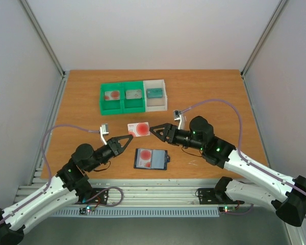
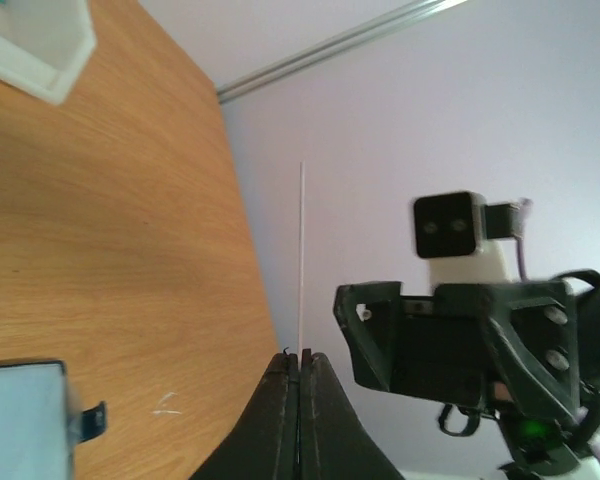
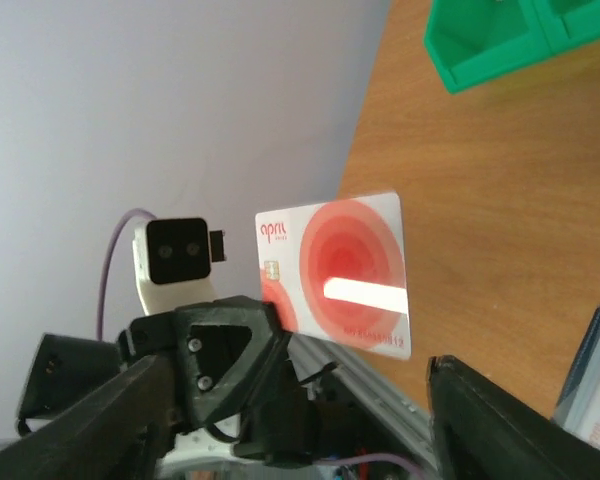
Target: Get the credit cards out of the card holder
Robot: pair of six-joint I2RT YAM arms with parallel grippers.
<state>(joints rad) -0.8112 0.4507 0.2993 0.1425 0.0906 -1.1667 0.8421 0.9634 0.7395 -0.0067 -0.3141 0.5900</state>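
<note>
L gripper: left gripper, black, jaws pressed together, clamped on the lower corner of 1 credit card.
Held card: thin white plastic rectangle w/ red concentric-circle blotch, small chip and red lettering.
Card pos: up off the orange wood-grain counter, between the 2 grippers and behind the card holder. In the left wrist view it is edge-on, just a thin white line.
R gripper: right gripper, black, jaws wide apart and facing the card's free edge. It grips nothing. Whether its fingers touch the card: can't tell.
Card holder: flat black-edged rectangular wallet, lying flat on the counter near the front edge, between the arms.
In holder: second card, red blotch showing in the blue-grey pocket.
Cut off: the holder is only a corner at bottom right in the right wrist view. In the left wrist view it is a blurred pale pocket + small side tab at bottom left.
Tray: green-and-white plastic compartment tray at the back of the counter, 3 compartments. The left 1 has a card-like item w/ red blotch; the other 2 items are too small to ID.
Glare: bright strip across the held card's blotch in the right wrist view.
</note>
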